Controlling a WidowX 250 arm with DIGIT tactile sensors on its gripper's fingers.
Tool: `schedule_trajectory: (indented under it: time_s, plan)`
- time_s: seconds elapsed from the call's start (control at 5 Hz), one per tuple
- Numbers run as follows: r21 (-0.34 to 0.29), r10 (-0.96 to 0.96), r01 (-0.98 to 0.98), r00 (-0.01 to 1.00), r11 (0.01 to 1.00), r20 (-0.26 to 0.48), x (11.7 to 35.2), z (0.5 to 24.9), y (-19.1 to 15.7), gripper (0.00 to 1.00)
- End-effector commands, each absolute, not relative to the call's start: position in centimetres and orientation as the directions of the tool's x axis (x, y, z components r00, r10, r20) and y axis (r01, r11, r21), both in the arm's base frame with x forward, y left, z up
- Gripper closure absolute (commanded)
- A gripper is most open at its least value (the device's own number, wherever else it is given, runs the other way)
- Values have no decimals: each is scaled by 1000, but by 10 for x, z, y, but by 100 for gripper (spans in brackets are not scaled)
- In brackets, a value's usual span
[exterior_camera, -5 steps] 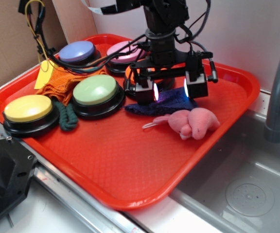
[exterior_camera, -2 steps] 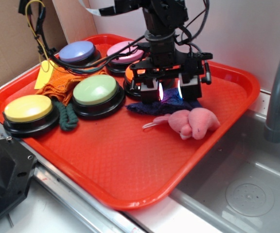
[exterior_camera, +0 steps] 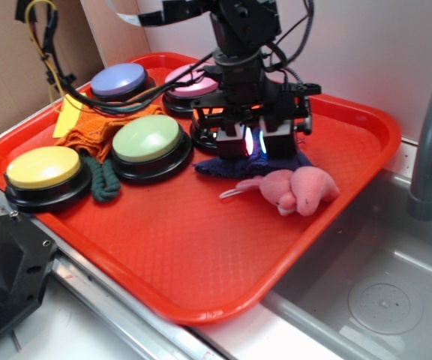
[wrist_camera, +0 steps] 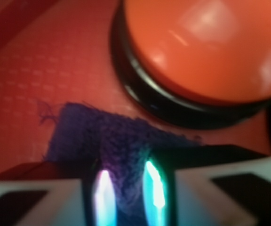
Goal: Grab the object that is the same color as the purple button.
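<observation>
Left of the pincer: yellow button [exterior_camera: 43, 166], green button [exterior_camera: 146, 139] and orange cloth [exterior_camera: 96, 124] are kept well clear; the purple button [exterior_camera: 118, 79] is set far left at the tray [exterior_camera: 201, 255] back. Pincer [exterior_camera: 252, 144] is lowered onto the navy cloth [wrist_camera: 86, 134], nearly closed, a fold pinched between its fingers [wrist_camera: 103, 197]. Orange button [wrist_camera: 206, 52] is found just behind, touching the cloth edge. Pink toy [exterior_camera: 295, 189] is crowded just in front-right, likely snag risk on lift.

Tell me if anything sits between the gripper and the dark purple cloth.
Nothing visible does. The gripper is down on the dark purple cloth, and the wrist view shows a fold of it pinched between the two fingers. The orange button sits just behind it, and the pink plush toy just in front.
</observation>
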State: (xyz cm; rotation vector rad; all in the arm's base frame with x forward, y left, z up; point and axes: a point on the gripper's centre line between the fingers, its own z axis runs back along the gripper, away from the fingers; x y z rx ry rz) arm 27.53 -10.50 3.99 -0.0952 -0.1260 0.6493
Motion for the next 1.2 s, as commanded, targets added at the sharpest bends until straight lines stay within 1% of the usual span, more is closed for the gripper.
schedule_trajectory:
  time_s: [0.0, 0.2, 0.4, 0.6, 0.8, 1.0]
  plan:
    - [-149, 492, -472, 855, 869, 163, 284, 76, -99, 100]
    - [-99, 392, -380, 901, 920, 187, 277, 103, -97, 100]
    - [-67, 311, -303, 932, 951, 188, 263, 133, -91, 100]
    - [-71, 200, -191, 970, 979, 138, 243, 165, -74, 100]
    - [-99, 173, -161, 977, 982, 127, 223, 184, -55, 100]
    - [-137, 223, -201, 961, 970, 165, 197, 201, -32, 100]
